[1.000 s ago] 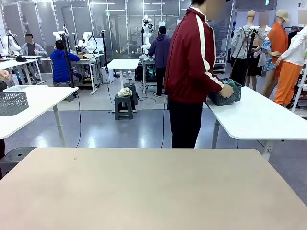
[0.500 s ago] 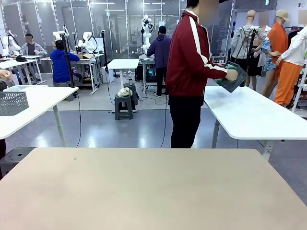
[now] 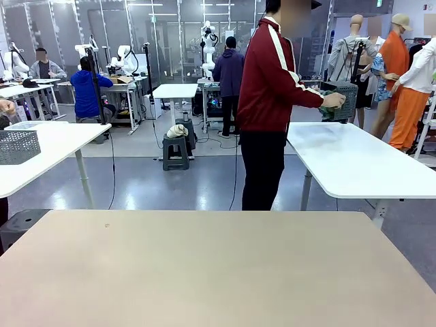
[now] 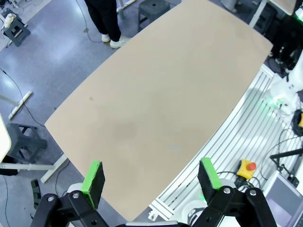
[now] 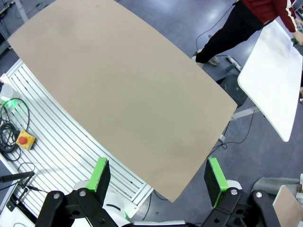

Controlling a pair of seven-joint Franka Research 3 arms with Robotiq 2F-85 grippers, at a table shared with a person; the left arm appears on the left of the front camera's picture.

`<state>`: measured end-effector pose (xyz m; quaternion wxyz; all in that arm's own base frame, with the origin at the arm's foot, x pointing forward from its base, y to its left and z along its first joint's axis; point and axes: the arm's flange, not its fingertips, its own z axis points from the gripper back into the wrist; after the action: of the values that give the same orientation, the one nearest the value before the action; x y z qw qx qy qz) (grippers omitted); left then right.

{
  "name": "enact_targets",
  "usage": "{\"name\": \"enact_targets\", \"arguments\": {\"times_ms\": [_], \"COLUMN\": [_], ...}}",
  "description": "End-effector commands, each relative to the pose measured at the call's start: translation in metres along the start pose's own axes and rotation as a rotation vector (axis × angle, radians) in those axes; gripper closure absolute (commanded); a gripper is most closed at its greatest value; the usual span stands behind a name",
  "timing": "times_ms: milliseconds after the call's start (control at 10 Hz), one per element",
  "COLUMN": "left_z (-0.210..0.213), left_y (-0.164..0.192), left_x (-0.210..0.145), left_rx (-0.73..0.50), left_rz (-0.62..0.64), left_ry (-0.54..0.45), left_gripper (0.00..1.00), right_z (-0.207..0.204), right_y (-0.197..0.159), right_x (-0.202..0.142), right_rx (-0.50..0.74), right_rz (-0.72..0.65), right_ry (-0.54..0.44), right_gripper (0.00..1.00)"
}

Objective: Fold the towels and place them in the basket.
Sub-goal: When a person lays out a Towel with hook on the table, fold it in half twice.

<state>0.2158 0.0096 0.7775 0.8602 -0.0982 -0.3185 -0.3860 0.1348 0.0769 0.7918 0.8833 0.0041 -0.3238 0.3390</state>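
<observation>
our left gripper point(image 4: 150, 174) hangs above the beige tabletop point(image 4: 156, 94), fingers point(image 4: 93, 177) spread wide and empty. our right gripper point(image 5: 158, 174) hangs likewise, fingers point(image 5: 215, 176) spread, holding nothing. the basket point(image 3: 343, 94) is well beyond our tabletop, in the hand point(image 3: 333, 101) of a person point(image 3: 269, 88) in a red jacket. it is raised above a white tabletop point(image 3: 354, 163) and tipped up, a mesh wall facing us; its long axis we cannot tell. a dark greenish cloth point(image 3: 327, 113) bunches under that hand.
</observation>
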Motion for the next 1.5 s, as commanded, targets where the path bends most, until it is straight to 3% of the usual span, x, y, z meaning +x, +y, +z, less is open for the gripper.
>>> {"name": "enact_targets", "arguments": {"times_ms": [0,1400], "left_z": [-0.0001,-0.0001], "left_y": [-0.0003,-0.0003], "left_x": [0.0003,0.0003], "left_rx": [-0.003,-0.003], "left_rz": [-0.003,-0.003], "left_ry": [-0.002,-0.002], "left_gripper": [0.0,0.0], "right_z": [0.0012,0.0012], "right_y": [0.0007,0.0007], "right_x": [-0.0015,-0.0015], "right_rx": [-0.003,-0.003], "right_rz": [0.001,0.001], "right_ry": [-0.005,-0.005], "right_gripper": [0.0,0.0]}}
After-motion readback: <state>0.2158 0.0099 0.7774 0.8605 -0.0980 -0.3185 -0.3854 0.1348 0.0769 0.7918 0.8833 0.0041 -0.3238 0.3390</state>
